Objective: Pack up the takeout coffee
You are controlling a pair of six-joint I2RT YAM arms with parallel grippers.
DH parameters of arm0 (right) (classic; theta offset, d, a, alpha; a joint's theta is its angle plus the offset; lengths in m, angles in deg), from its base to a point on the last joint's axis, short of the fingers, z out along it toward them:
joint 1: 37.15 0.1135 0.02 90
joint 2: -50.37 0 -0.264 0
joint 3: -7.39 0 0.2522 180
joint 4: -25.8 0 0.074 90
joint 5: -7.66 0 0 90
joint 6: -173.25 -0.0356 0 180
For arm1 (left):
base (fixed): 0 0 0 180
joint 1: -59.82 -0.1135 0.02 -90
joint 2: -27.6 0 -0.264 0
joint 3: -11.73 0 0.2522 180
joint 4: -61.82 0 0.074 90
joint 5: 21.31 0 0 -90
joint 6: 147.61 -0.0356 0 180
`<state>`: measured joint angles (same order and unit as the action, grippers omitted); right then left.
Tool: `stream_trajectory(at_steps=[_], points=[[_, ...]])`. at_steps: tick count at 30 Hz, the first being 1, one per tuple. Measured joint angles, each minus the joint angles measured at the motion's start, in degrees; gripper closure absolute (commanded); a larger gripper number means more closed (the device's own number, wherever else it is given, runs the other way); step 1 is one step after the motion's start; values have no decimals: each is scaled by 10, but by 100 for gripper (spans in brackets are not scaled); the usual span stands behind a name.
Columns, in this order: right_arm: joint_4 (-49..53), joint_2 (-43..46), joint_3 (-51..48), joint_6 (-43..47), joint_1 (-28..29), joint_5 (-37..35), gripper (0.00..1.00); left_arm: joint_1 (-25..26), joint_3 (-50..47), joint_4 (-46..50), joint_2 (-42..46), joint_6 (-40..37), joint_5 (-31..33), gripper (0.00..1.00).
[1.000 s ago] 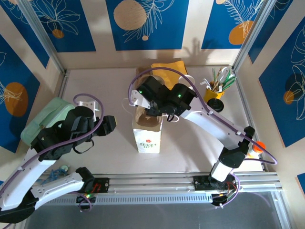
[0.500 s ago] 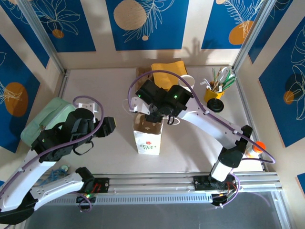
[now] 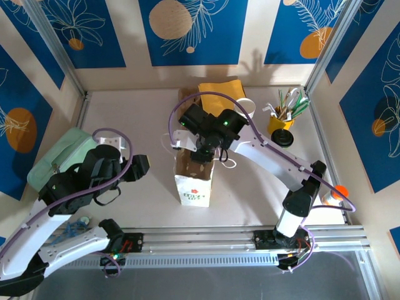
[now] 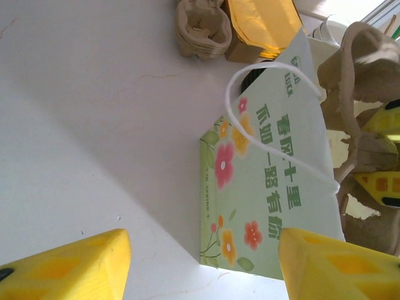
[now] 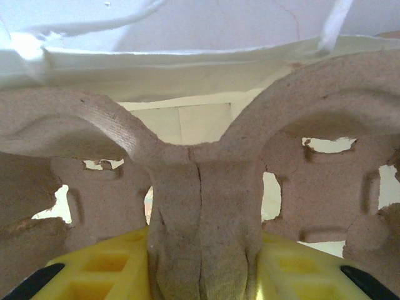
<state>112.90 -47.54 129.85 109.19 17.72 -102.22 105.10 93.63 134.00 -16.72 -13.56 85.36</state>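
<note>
Tabletop [image 3: 125,112]: bag [image 3: 195,190] upright; right fingers [image 5: 94,275] clamped on pulp carrier [image 5: 200,187], left fingers [image 4: 69,262] wide, empty.

Walls: cream panels [image 3: 131,37] at the back and both sides, hung with deep-blue boards [image 3: 194,31] bearing white leaf drawings and orange discs.
Frame: slanting aluminium posts [image 3: 58,50] stand at the two back corners.
Table: a pale off-white tabletop [image 3: 134,103], marked with fine hairline cracks in the left wrist view [image 4: 94,125].
Near edge: ribbed aluminium rails [image 3: 206,240] run the table's width, with a dark grey surface [image 3: 219,281] beyond them.
Light: bright, from above; soft shadows fall on the back wall and across the tabletop, and a glare patch [image 3: 328,215] whitens the right front corner.
</note>
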Motion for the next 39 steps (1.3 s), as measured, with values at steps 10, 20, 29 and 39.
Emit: stream_trajectory(at_steps=[10, 20, 29, 39], points=[[7, -10, -25, 0, -12, 32, 63, 0, -8, 2, 0, 4, 2, 35], [9, -28, -27, -1, -22, 70, 63, -2, -33, -19, 0, -8, -14, 28], [7, -28, -30, -5, -26, 88, 64, -3, -78, -145, -5, -85, -146, 30], [-23, -9, -88, -7, -40, 93, 63, -3, -105, -245, -45, -126, -234, 44]])
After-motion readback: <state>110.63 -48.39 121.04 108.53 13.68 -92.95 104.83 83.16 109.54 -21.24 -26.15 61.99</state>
